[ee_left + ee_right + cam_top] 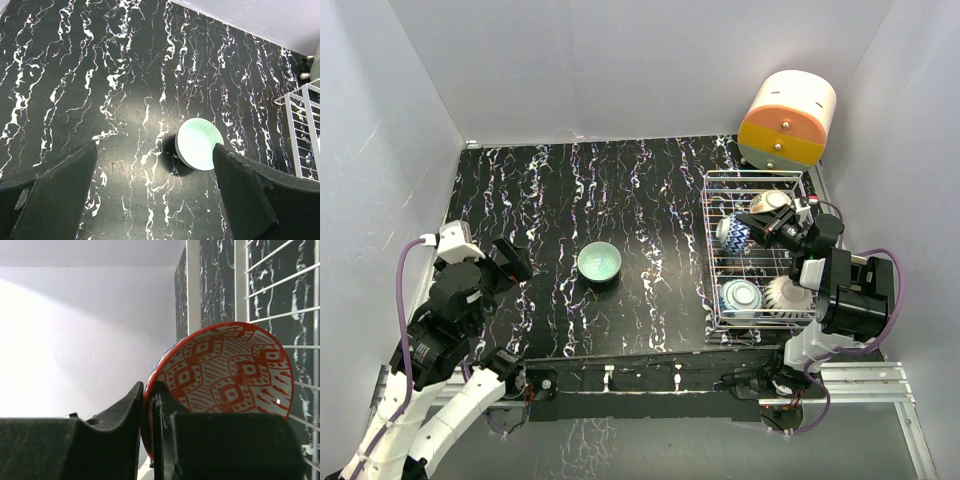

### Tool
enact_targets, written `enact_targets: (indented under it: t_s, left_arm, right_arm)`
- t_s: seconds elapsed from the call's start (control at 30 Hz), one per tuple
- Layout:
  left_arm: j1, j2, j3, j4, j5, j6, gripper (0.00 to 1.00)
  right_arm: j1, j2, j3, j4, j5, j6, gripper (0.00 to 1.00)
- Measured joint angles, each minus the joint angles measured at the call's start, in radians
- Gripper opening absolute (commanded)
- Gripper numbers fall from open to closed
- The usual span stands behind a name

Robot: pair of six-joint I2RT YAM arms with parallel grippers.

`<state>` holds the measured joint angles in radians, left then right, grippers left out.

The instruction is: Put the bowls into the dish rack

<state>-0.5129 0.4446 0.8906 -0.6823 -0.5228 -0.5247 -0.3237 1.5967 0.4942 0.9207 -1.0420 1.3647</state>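
The dish rack point(757, 180) stands at the table's right side. My right gripper point(778, 226) hovers over it, shut on the rim of a bowl point(769, 203) tilted on edge; the right wrist view shows its white inside with a red pattern point(225, 375) and the gripper point(148, 392) pinching the rim. The bowl's outside is blue and white. Nearer me, a patterned bowl point(741, 297) and a pale ribbed bowl point(783, 293) also sit in the rack. A mint green bowl point(599, 262) rests upright mid-table. My left gripper point(510, 262) is open, left of it and apart; the mint bowl point(197, 144) lies ahead of the gripper point(155, 150).
A cream-and-orange drawer box point(787, 120) stands behind the rack at the back right. White walls close in the table on the left, back and right. The rack's corner point(300, 130) shows at the right edge of the left wrist view.
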Motion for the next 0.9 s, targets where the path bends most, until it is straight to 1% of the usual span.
enact_targets:
  t_s: [0.13, 0.27, 0.3, 0.37, 0.5, 0.57, 0.73, 0.9]
  left_arm:
    - [0.0, 0.002, 0.0, 0.002, 0.005, 0.0, 0.97]
    - [0.0, 0.002, 0.0, 0.001, 0.007, 0.0, 0.97]
    - [0.0, 0.002, 0.0, 0.001, 0.007, 0.0, 0.97]
    - [0.0, 0.002, 0.0, 0.001, 0.007, 0.0, 0.97]
    - [0.0, 0.002, 0.0, 0.001, 0.006, 0.001, 0.97]
    - [0.0, 0.002, 0.0, 0.001, 0.007, 0.003, 0.97]
    - [0.0, 0.002, 0.0, 0.001, 0.006, 0.008, 0.97]
    - [0.0, 0.002, 0.0, 0.001, 0.006, 0.009, 0.97]
  right_arm:
    - [0.044, 0.025, 0.0, 0.041, 0.024, 0.063, 0.11]
    - [0.055, 0.03, 0.0, 0.042, 0.05, 0.079, 0.13]
    - [0.055, 0.034, 0.001, 0.044, 0.053, 0.082, 0.14]
    - [0.055, 0.046, 0.002, 0.058, 0.059, 0.094, 0.2]
    - [0.054, 0.072, 0.005, 0.064, 0.09, 0.096, 0.26]
    - [0.052, 0.077, 0.007, 0.047, 0.099, 0.091, 0.28]
    - [0.038, 0.06, 0.008, -0.037, 0.132, 0.043, 0.34]
    - [0.03, 0.01, 0.018, -0.245, 0.211, -0.098, 0.36]
